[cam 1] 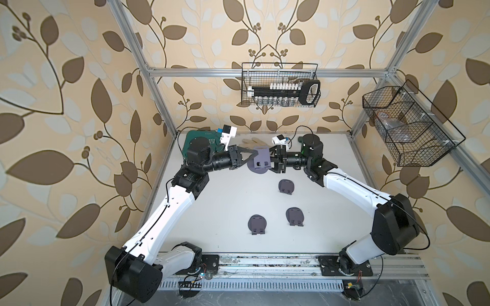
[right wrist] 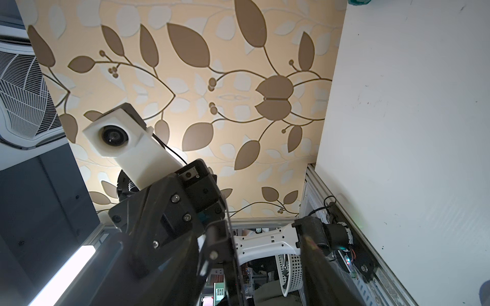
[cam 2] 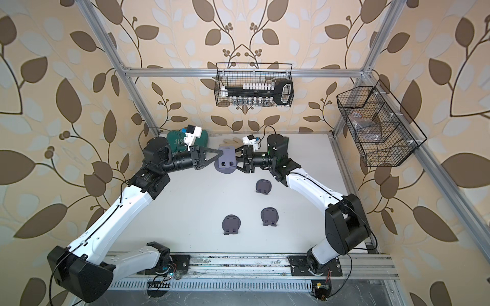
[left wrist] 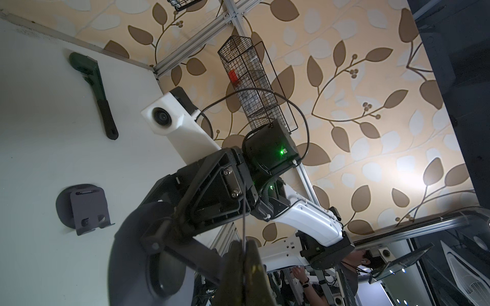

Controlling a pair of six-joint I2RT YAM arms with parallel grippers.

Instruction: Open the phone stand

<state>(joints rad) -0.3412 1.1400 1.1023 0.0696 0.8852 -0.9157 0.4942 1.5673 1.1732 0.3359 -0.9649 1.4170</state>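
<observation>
- Clenched left gripper (cam 1: 256, 153) pinches left edge of phone stand (cam 1: 261, 160), fingers closed to a point, seen in both top views.
- Left wrist view: fingertips (left wrist: 238, 270) pressed together on the stand's round base, which looms dark & close.
- Stand hangs clear of table (cam 1: 225, 190), far-centre, btwn the two grippers. Its rectangular plate w/ two hooks faces up, and the round base shows below it in the top views.
- Opp. side: right gripper (cam 1: 272, 160) meets it w/ jaws spread apart, tips at plate's right edge; contact can't be told. Right wrist view shows the stand edge-on btwn its fingers (right wrist: 315, 265).
- Nearer the arm bases, spare stand (cam 1: 286, 186) lies on table just past right gripper. Closer still, second spare stand (cam 1: 294, 216) & third spare stand (cam 1: 256, 224) lie side by side, apart.
- Behind the raised stand, beige glove (cam 1: 252, 141) lies at table's far edge; dark-green object (cam 1: 197, 140) sits behind left arm's wrist.
- Per left wrist view, green wrench (left wrist: 92, 90) lies flat near far corner.
- Back wall: wire basket (cam 1: 246, 76) w/ a socket rail inside; side basket (cam 1: 376, 100) hangs on right wall.
</observation>
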